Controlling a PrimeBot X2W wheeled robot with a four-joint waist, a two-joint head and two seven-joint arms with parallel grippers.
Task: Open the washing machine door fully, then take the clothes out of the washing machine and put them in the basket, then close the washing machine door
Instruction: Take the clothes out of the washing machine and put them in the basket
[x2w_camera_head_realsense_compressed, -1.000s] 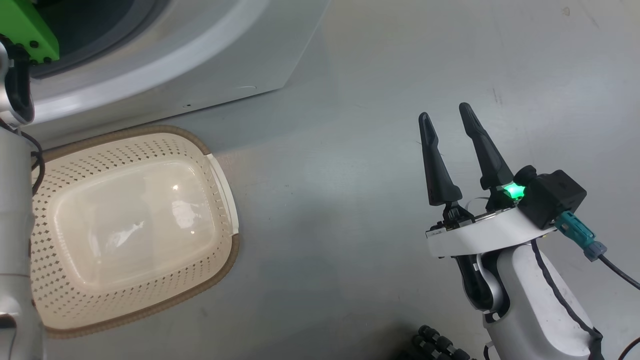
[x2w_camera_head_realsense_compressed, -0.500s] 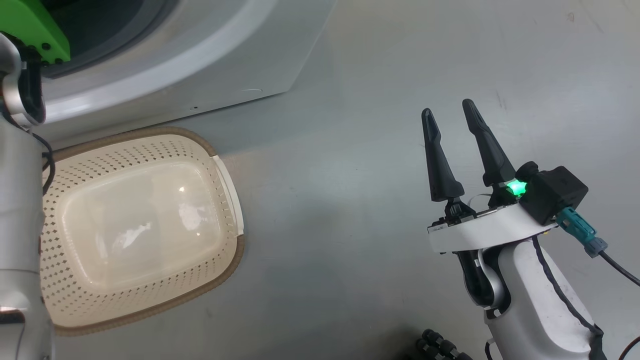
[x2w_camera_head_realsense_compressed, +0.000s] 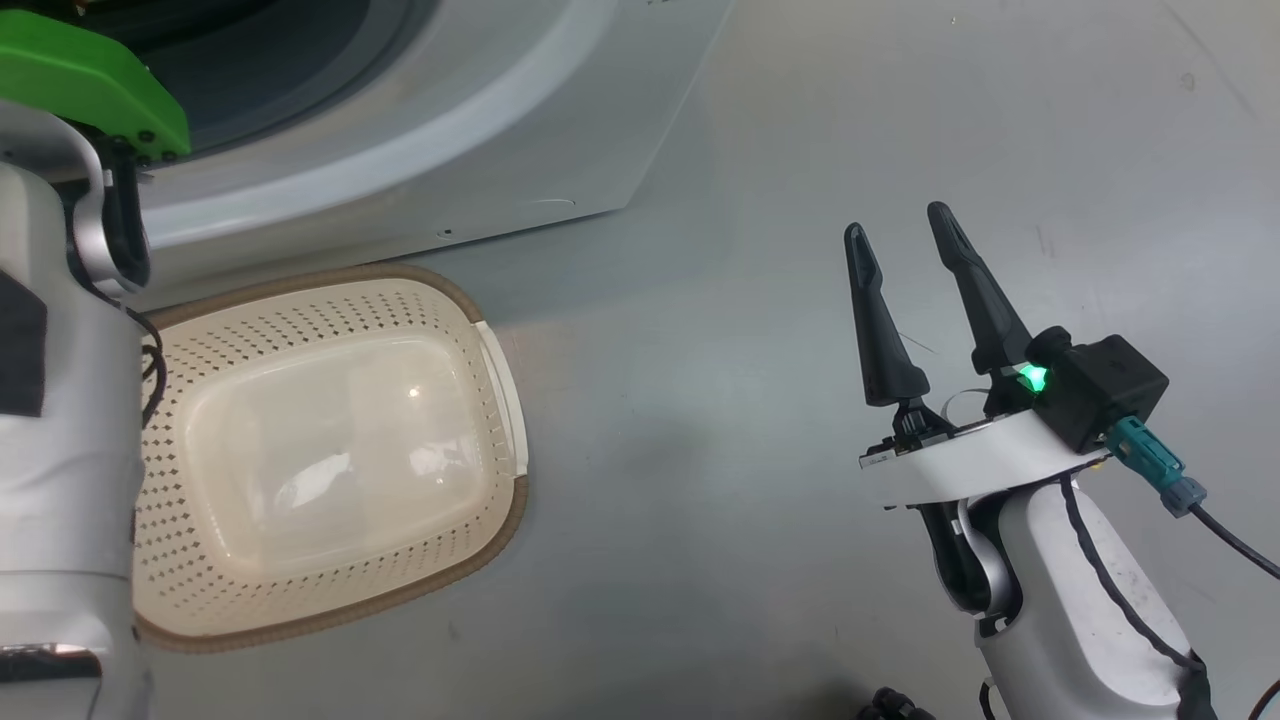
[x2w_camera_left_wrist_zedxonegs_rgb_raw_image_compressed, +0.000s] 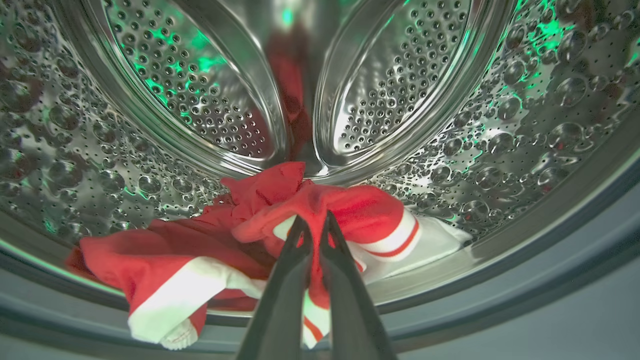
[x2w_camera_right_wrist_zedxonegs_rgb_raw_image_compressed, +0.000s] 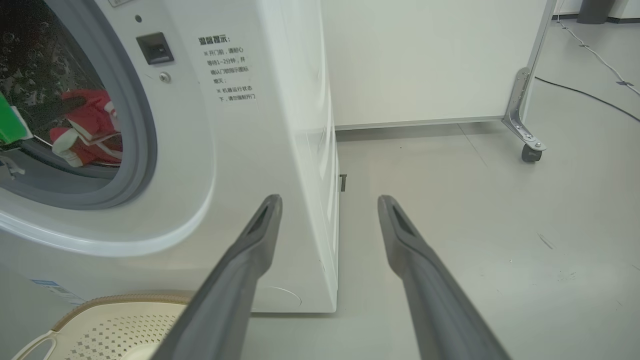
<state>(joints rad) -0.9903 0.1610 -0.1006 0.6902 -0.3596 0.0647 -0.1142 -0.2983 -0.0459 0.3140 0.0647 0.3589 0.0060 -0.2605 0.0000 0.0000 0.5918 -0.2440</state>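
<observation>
Notice (x2w_camera_right_wrist_zedxonegs_rgb_raw_image_compressed: 229, 69) "温馨提示" on washing machine (x2w_camera_right_wrist_zedxonegs_rgb_raw_image_compressed: 285, 150)

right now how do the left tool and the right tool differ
The left tool is shut, pinching the red clothes; the right tool stands open and holds nothing. The left tool reaches inside the steel drum; the right tool hangs over the grey floor beside the washing machine. Both have two long dark fingers.
</observation>
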